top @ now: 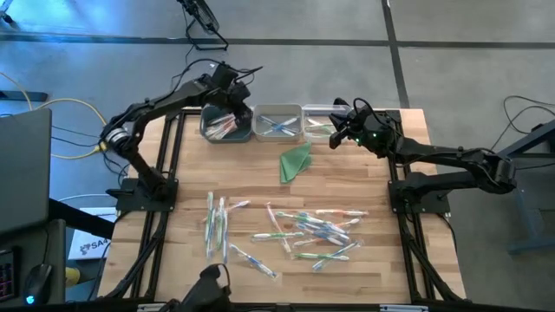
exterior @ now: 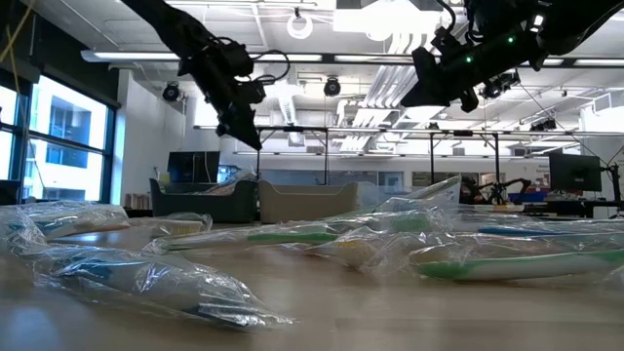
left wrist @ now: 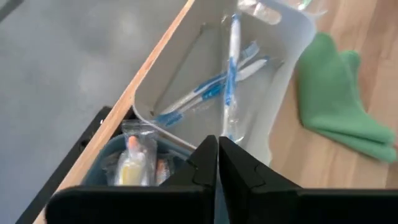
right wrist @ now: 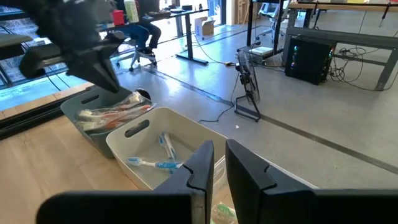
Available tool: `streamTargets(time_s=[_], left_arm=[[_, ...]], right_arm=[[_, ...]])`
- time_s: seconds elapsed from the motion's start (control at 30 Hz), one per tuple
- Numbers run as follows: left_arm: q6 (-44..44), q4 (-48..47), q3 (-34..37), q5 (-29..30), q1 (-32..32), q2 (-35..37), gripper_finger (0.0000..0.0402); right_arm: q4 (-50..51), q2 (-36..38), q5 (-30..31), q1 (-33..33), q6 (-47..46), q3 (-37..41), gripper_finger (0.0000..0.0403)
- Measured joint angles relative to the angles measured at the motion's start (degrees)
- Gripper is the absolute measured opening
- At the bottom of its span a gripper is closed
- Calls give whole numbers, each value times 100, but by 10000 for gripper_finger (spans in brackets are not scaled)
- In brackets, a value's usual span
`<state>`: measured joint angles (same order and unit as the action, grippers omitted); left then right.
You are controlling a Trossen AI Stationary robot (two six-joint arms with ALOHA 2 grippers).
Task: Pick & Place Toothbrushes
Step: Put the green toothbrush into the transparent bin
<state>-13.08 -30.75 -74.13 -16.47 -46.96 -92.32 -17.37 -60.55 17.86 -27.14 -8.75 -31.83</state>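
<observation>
A pale wooden table (top: 260,165) stands on a grey floor, with black frame rails down both sides. Along its far edge sit three bins in a row: a grey bin (top: 226,122), a white bin (top: 277,122) in the middle, and a clear bin (top: 319,121). A folded green cloth (top: 296,162) lies just in front of them. Most of the toothbrushes (top: 303,232), each in a clear wrapper, lie scattered across the near half of the table; a few more already rest inside the bins.

The left gripper (top: 236,94) hangs over the grey bin, its fingers pressed together with nothing between them. The right gripper (top: 338,132) hovers over the clear bin, its fingers close together with only a thin gap, also holding nothing.

The low view opens onto the room: a white ceiling with lamps and pipes, large windows, desks and screens, with crinkled wrappers filling the foreground. The left wrist view shows what the high view blurs: blue-handled brushes crossed inside the white bin and orange ones in the grey bin. The right wrist view adds a person seated at a desk (right wrist: 140,31) far behind, and cables trailing over the floor.
</observation>
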Motion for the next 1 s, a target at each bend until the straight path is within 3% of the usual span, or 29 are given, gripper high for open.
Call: streamTargets(time_s=[0.27,0.53,1.0], left_arm=[[513,476,843,-36,405,1092,3],[1209,-258,868,730,1134,1840,3],[3703,-1332,868,1886,3057,2049,3]], right_arm=[[0,0,0,0,3,0,34],[0,0,-1,1,4,0,34],[2,0,-164,0,4,2,34]])
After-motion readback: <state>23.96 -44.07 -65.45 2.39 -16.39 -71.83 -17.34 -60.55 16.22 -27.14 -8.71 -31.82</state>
